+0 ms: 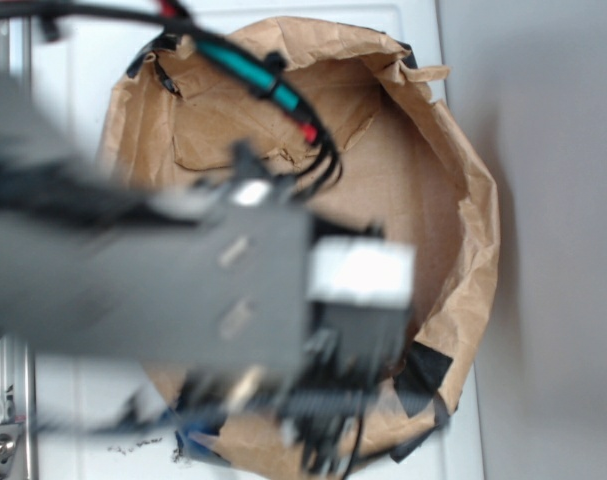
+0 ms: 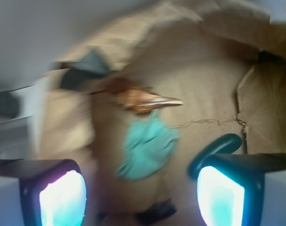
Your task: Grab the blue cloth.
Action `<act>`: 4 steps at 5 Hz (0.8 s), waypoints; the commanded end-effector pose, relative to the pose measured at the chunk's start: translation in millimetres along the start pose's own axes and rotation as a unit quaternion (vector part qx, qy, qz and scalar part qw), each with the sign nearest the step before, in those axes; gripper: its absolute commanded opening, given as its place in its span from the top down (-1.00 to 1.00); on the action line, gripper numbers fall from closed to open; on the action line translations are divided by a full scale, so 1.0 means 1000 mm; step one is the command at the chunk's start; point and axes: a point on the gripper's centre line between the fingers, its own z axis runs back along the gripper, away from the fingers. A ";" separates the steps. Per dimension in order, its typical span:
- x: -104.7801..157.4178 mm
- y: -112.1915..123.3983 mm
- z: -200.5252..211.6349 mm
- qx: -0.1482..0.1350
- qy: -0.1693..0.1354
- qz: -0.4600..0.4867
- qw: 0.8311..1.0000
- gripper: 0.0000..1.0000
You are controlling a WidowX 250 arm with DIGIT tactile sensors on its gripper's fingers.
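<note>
The blue cloth is a small pale teal piece lying on the brown paper floor of the bag, seen in the wrist view just beyond and between my fingers. My gripper is open and empty, with its two glowing fingertips far apart, above the cloth. In the exterior view my arm covers the bag's floor, and the gripper is hidden under it, so the cloth is hidden there.
A brown pointed seashell lies just past the cloth. A dark green cucumber toy lies right of the cloth, partly behind my right finger. The crumpled brown paper bag walls it all in, with black tape patches on its rim.
</note>
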 end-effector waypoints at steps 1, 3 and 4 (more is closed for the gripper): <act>0.031 0.025 -0.013 -0.034 -0.002 0.020 0.999 -1.00; 0.002 0.024 -0.055 -0.018 0.018 -0.041 0.999 -1.00; -0.011 0.011 -0.063 -0.023 0.061 -0.056 0.996 -1.00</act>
